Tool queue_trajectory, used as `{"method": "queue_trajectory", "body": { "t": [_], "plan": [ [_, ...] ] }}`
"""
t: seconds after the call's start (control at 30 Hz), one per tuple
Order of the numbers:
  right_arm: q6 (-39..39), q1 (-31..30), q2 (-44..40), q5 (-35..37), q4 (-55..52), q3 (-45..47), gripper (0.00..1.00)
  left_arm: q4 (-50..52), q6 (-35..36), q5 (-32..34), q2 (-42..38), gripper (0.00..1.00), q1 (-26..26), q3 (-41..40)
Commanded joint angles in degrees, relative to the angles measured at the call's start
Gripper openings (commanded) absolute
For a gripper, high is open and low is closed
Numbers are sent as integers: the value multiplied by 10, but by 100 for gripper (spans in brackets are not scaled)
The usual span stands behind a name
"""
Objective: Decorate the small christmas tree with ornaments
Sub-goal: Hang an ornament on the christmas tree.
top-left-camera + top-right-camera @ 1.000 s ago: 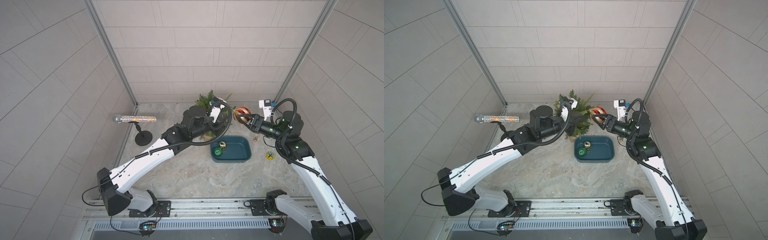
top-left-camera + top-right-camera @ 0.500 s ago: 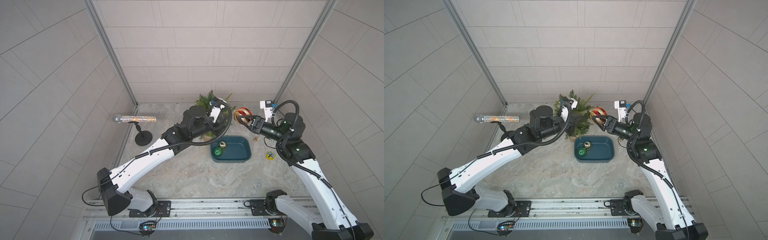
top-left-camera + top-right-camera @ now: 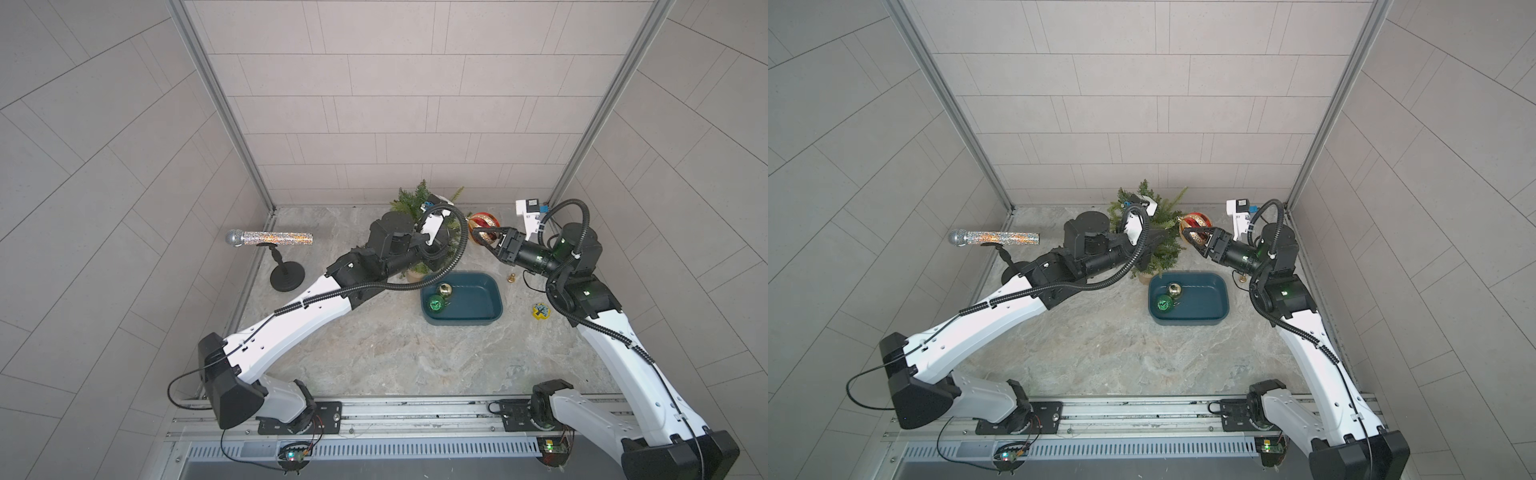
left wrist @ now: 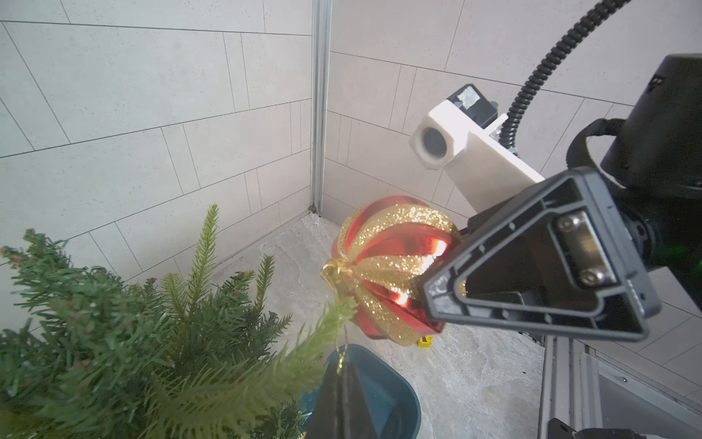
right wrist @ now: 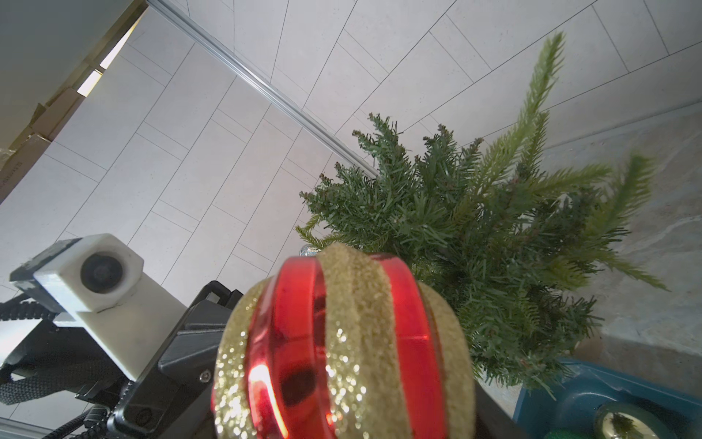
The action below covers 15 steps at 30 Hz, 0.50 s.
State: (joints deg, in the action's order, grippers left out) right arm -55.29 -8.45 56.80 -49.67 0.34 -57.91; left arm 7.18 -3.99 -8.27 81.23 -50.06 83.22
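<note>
Right hand (image 3: 482, 237) clamps the red-and-gold striped ornament (image 3: 483, 220) just beside the small christmas tree (image 3: 410, 200), which stands close to the back wall of the bench (image 3: 374, 357). Left hand (image 4: 340, 380), among the branches, is pinched closed on the ornament's gold cord (image 4: 345, 338). The gold ornament (image 3: 445, 289) and green ornament (image 3: 436, 304) lie in a teal tub (image 3: 496, 291) just before the tree; broad bench stretches toward the front rail.

No text, brand or number is legible anywhere. The grey sticker (image 4: 470, 97) on the black camera module (image 4: 479, 108) is too blurred to read. The yellow disc (image 3: 540, 311) on the table (image 3: 374, 353) bears a dark tree-like mark, no letters.
</note>
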Motion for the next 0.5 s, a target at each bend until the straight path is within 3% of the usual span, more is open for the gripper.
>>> {"method": "queue_trajectory", "body": {
  "t": [0.0,0.47],
  "plan": [
    [-22,1,1,2,51,3,68,-13,11,13,2,0,-4,19],
    [-11,-14,9,-8,31,12,68,-19,5,28,-3,0,1,9]
  ]
}}
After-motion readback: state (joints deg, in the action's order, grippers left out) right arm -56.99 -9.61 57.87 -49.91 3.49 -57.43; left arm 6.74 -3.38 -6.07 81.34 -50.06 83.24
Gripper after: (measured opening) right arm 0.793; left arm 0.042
